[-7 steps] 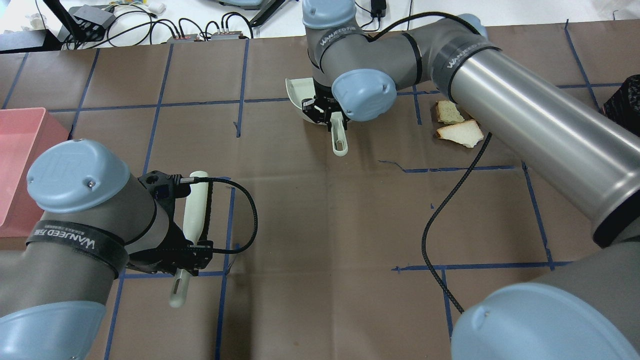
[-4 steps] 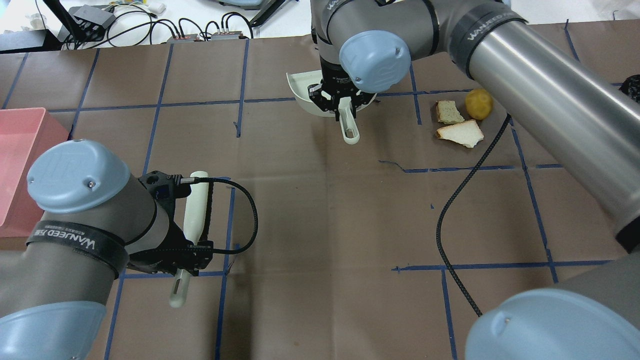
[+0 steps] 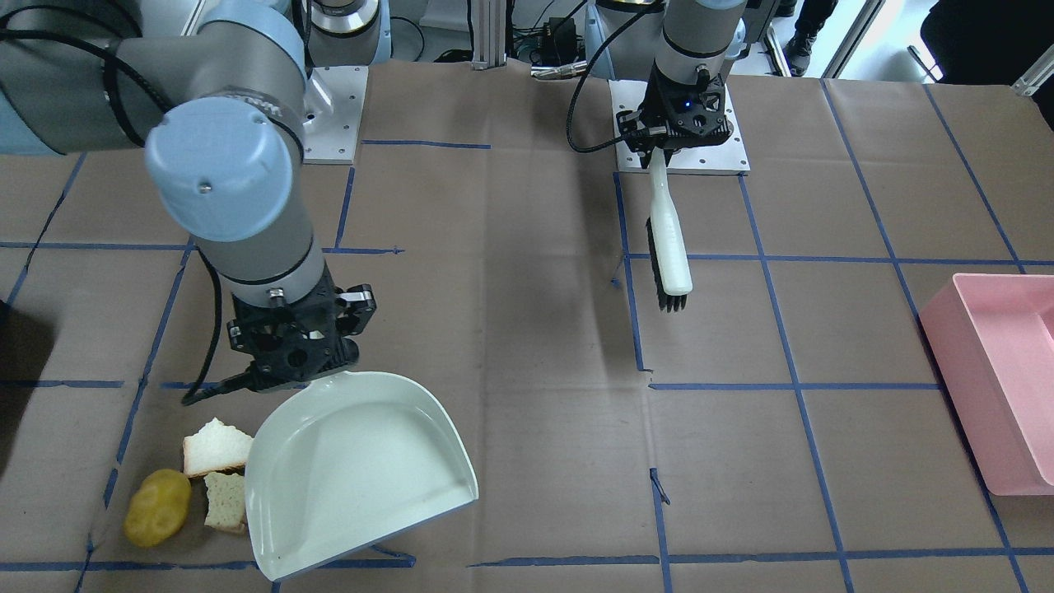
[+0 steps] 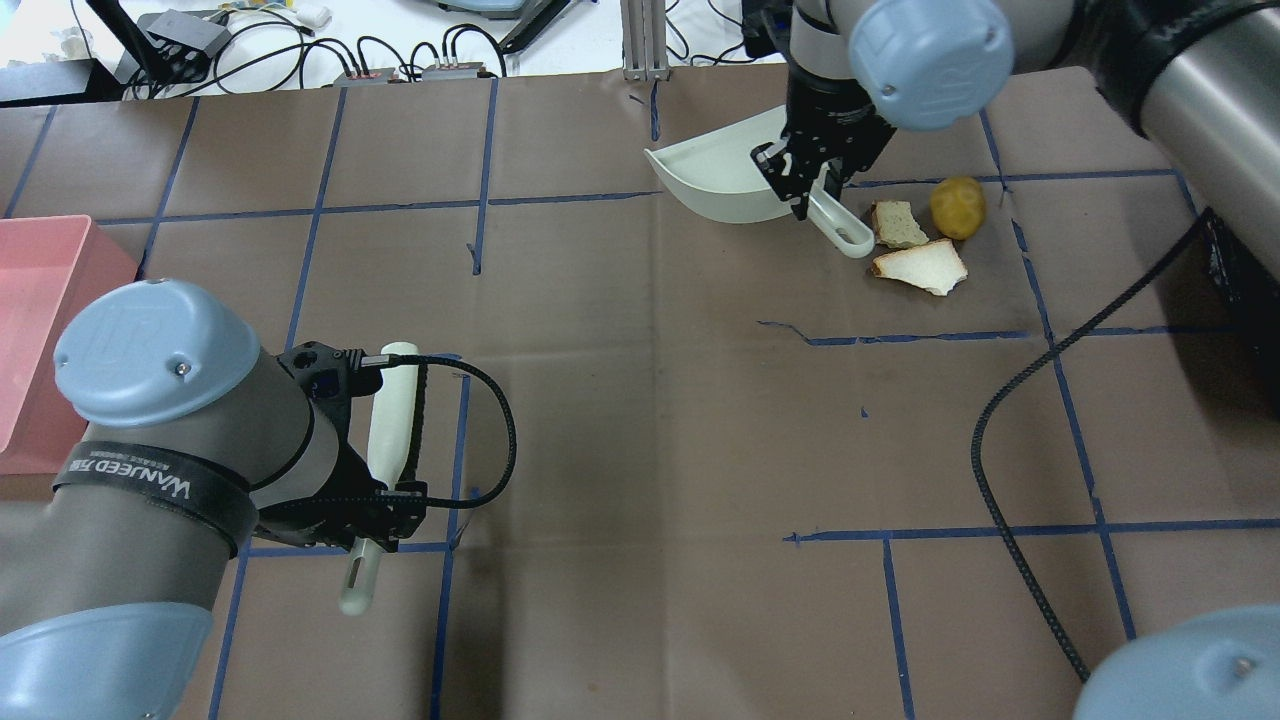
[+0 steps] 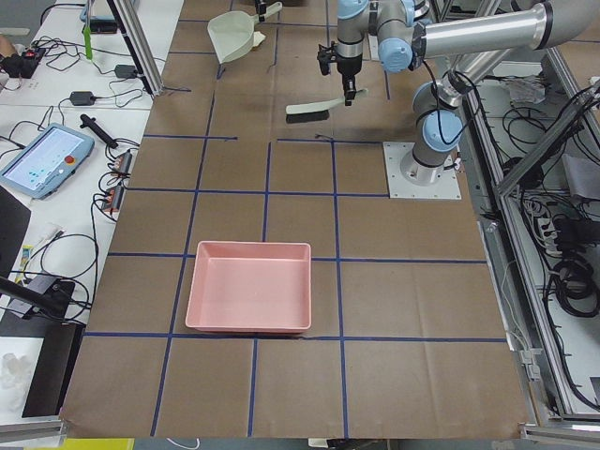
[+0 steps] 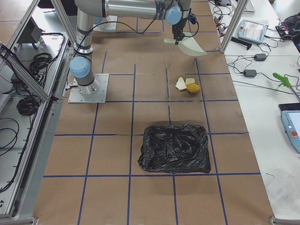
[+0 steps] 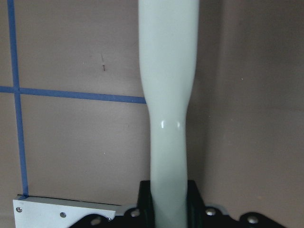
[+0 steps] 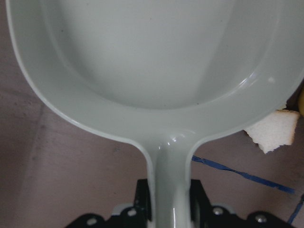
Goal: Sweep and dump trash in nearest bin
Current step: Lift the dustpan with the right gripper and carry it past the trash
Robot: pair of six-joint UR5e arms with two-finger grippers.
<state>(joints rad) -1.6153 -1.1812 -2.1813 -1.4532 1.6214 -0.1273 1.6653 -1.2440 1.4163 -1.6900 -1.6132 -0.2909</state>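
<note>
1. The trash lies in a tight cluster on the robot's right half of the table point(image 4: 650, 420). It is made up of a yellow lumpy potato point(image 4: 957, 207), a smaller bread piece point(image 4: 897, 223) just beside it, and a larger crusted bread piece point(image 4: 925, 267) on the side nearer the robot.
2. A pale green dustpan point(image 3: 354, 469) hangs tilted above the table, and its pan looks bare inside. In the front view its curved edge overlaps the bread pieces. It does not touch them.
3. The right gripper point(image 4: 812, 185) clamps the dustpan's handle between both fingers, as the right wrist view shows.
4. The left gripper point(image 3: 663, 147) is closed around the handle of a pale brush point(image 3: 669, 247). It holds the brush off the table near the robot's base, well apart from the trash, with the dark bristles at the far end.
5. A black bag point(image 6: 173, 147) sits on the table towards the robot's right end, near the trash.
6. A pink bin point(image 5: 248, 246) stands at the opposite, left end, well apart from the cluster.
</note>
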